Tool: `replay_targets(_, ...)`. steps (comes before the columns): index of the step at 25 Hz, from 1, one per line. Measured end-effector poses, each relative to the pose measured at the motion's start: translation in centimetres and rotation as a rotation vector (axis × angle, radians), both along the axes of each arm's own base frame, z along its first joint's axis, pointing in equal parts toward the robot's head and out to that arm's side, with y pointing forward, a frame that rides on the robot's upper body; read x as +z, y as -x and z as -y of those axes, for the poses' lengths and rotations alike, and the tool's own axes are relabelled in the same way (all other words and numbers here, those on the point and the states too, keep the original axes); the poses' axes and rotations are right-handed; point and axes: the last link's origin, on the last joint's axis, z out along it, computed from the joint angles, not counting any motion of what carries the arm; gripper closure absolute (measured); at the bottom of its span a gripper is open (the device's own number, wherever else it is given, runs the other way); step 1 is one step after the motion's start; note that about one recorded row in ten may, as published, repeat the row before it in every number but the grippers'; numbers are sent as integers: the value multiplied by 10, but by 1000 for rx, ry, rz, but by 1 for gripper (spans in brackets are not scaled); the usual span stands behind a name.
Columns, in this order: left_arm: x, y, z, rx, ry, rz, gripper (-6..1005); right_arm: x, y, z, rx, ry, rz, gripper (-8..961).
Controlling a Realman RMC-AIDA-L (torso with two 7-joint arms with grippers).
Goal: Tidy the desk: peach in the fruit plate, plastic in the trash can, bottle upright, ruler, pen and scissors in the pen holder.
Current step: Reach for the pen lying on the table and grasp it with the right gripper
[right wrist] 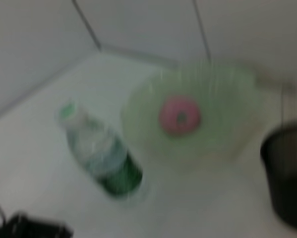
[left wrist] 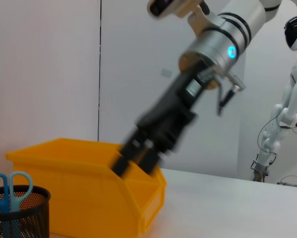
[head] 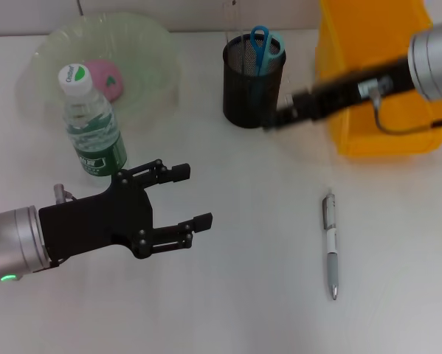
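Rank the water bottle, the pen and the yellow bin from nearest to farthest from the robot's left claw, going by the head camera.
From the left gripper, open over the desk's near left:
1. Bottle, upright, just behind it on the left.
2. Pen, lying on the desk to its right.
3. Yellow bin, far right corner.

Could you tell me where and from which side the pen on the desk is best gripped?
Grip the pen at mid-barrel, coming straight down from above, fingers closing across its width. It lies flat on the desk, pointing toward the robot, with bare surface on both sides.
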Motion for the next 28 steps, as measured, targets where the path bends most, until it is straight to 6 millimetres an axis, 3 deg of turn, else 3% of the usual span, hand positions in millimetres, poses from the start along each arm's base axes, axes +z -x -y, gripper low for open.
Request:
replay_targets(3, 0, -1, -1, -5, 2, 0, 205, -1, -5, 14, -75, 92, 69, 115)
replay_targets(8, -1, -3, -2, -15, 4, 0, 204, 1, -26, 20, -243, 73, 176, 118)
replay_targets(14, -2, -6, -4, -24, 5, 0, 204, -17, -43, 28, -349, 85, 282, 122)
replay_targets(28, -1, -5, -2, -34, -1, -2, 205, -34, -54, 26, -411, 77, 334, 144)
